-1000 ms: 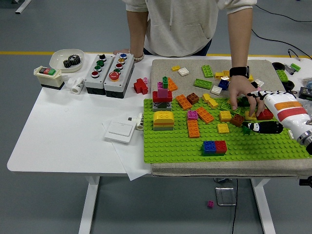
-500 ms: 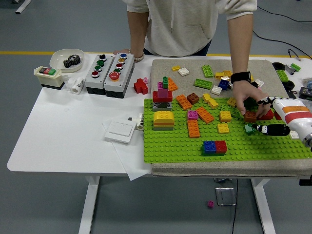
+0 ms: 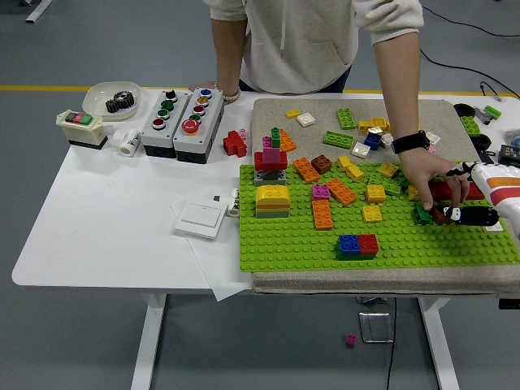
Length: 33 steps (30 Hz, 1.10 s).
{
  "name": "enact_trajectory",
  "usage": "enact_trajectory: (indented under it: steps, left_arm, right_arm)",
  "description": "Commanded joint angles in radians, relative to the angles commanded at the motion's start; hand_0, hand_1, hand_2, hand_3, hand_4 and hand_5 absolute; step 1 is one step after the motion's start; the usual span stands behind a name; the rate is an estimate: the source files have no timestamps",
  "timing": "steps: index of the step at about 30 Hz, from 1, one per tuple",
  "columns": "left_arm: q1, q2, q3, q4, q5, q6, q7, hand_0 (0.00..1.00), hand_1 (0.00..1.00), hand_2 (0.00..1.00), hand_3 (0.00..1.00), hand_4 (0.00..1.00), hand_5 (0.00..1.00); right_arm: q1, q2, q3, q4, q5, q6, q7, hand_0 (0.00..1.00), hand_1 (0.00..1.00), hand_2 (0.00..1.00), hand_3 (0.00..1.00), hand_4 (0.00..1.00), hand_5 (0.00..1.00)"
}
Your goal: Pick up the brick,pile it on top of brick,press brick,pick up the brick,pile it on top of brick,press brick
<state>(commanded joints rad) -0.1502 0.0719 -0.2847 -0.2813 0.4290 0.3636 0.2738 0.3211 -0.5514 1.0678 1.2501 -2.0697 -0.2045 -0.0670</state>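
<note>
Many loose bricks lie on a green baseplate (image 3: pixel 309 236) that rests on a grey mat. My right hand (image 3: pixel 465 195) reaches in from the right edge, its black fingers spread and holding nothing. A person's hand (image 3: pixel 433 176) comes down from the far side and sits between my fingers, its fingertips on a brown brick (image 3: pixel 439 217). That brick stands next to a dark green brick (image 3: pixel 421 214), just left of my thumb. A red brick (image 3: pixel 443 190) lies partly hidden behind the person's hand. My left arm is out of view.
A blue and red brick pair (image 3: pixel 357 244) sits near the baseplate's front. A yellow stack (image 3: pixel 272 200) and a red, pink and green stack (image 3: pixel 270 156) stand at its left. Two button boxes (image 3: pixel 183 122), a white switch (image 3: pixel 200 218) and a bowl with a gear (image 3: pixel 114 100) lie on the table's left.
The person's hand has carried the brown brick right and nearer, setting it beside the dark green brick. My right hand has drawn back toward the right edge.
</note>
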Motion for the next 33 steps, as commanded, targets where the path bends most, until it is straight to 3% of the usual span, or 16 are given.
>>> enact_trajectory:
  steps: [12, 21, 33]
  left_arm:
    - [0.001, 0.0, 0.002, 0.0, -0.003, 0.0, -0.002, 0.757, 0.722, 0.724, 0.587, 0.642, 0.663]
    - [0.002, 0.0, -0.001, 0.0, 0.005, -0.001, 0.0, 0.757, 0.722, 0.724, 0.587, 0.641, 0.662]
    - [0.002, 0.0, -0.004, -0.001, 0.013, -0.001, 0.002, 0.757, 0.722, 0.723, 0.587, 0.642, 0.663]
  right_arm:
    - [-0.008, -0.002, 0.002, 0.0, 0.0, 0.024, 0.012, 0.645, 0.617, 0.693, 0.698, 0.905, 0.469]
    - [0.039, -0.014, -0.072, -0.047, -0.056, 0.056, 0.058, 0.645, 0.615, 0.691, 0.694, 0.903, 0.472]
    - [0.086, -0.024, -0.118, -0.119, -0.098, 0.055, 0.09, 0.636, 0.605, 0.682, 0.657, 0.887, 0.47]
